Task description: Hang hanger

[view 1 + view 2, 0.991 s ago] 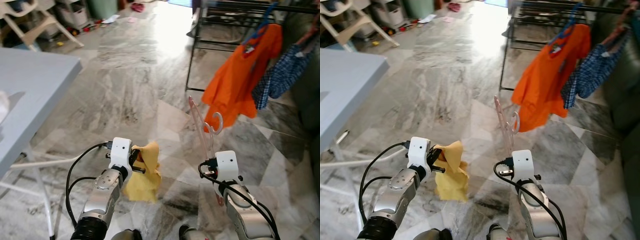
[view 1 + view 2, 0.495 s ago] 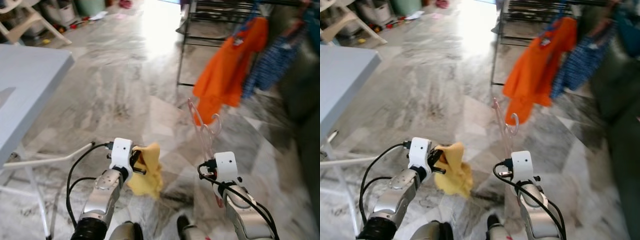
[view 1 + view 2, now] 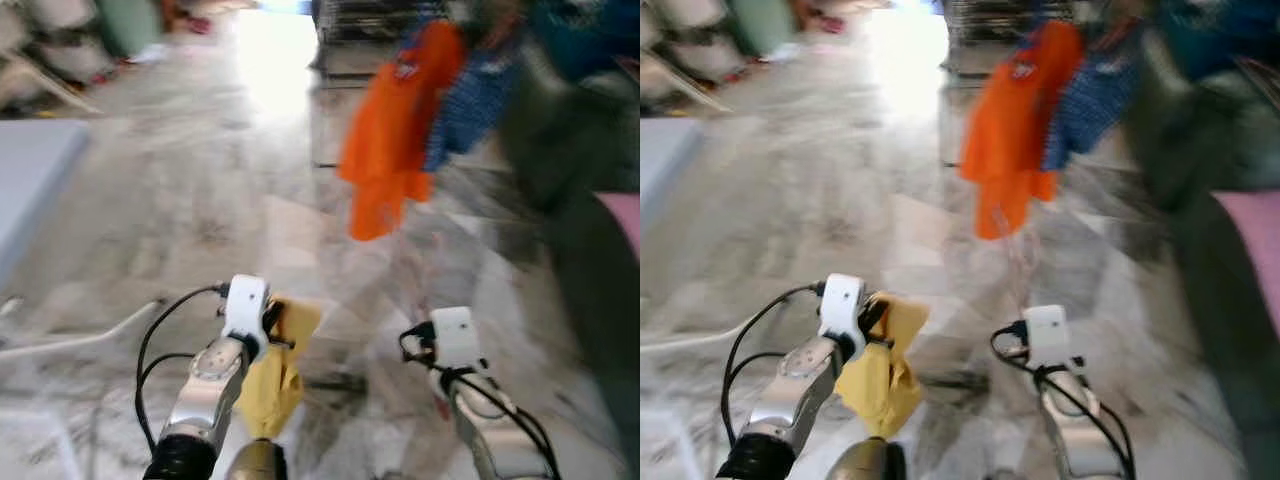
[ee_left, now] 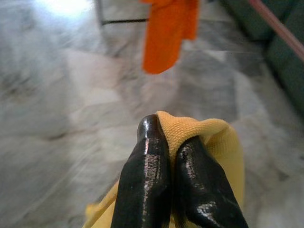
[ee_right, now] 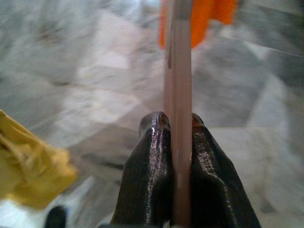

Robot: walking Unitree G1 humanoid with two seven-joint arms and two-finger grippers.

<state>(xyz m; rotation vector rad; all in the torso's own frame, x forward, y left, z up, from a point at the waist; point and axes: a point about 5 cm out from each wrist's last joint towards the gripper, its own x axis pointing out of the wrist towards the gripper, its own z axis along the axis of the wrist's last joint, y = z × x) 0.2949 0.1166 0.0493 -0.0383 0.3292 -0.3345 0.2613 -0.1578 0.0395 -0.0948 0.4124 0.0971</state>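
**Silver arms, white wrist blocks, glossy black fingers**

The left silver metal arm is a rounded, brushed-metal limb with a circular joint cap on its side and a black ribbed collar near the lower end. At its wrist sits a white, rounded rectangular block. A thin black cable loops out from that block and curves back along the arm.

The right silver metal arm carries a like white block, with black cables coiled beside it and trailing down the limb.

In the wrist views, each gripper's two long fingers are smooth, glossy black, with rounded tips.
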